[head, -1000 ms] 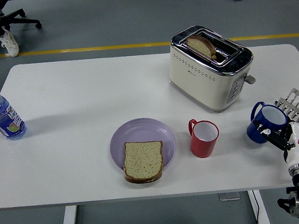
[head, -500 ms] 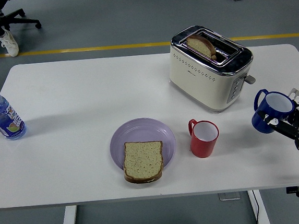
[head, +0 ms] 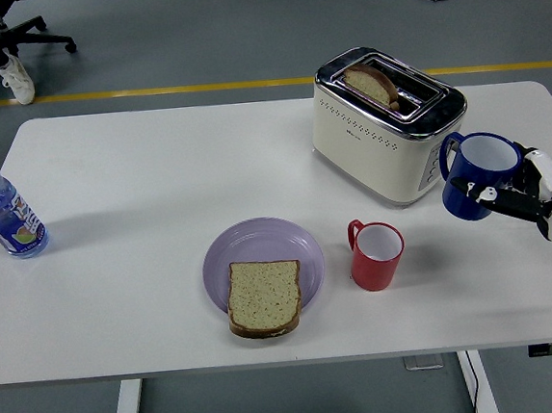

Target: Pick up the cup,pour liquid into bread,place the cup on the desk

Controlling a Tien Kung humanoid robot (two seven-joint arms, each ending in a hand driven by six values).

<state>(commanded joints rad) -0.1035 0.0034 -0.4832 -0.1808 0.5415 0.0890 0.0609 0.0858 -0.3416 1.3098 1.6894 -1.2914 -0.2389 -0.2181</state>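
Observation:
My right hand [head: 503, 194] is shut on a blue cup [head: 476, 172] with a white inside, held upright in the air to the right of the toaster. A slice of bread [head: 264, 295] lies on a purple plate [head: 260, 247] near the table's front middle. Between the plate and the lifted cup, a red cup [head: 377, 254] stands on the table. My left hand is out of view.
A cream toaster [head: 385, 124] with a bread slice in its slot stands at the back right, close to the blue cup. A water bottle [head: 1, 213] stands at the far left edge. A person's shoe and a chair base show on the floor beyond.
My right hand has lifted the blue cup off the table and carried it up and to the left, toward the toaster. The metal rack behind it is now hidden.

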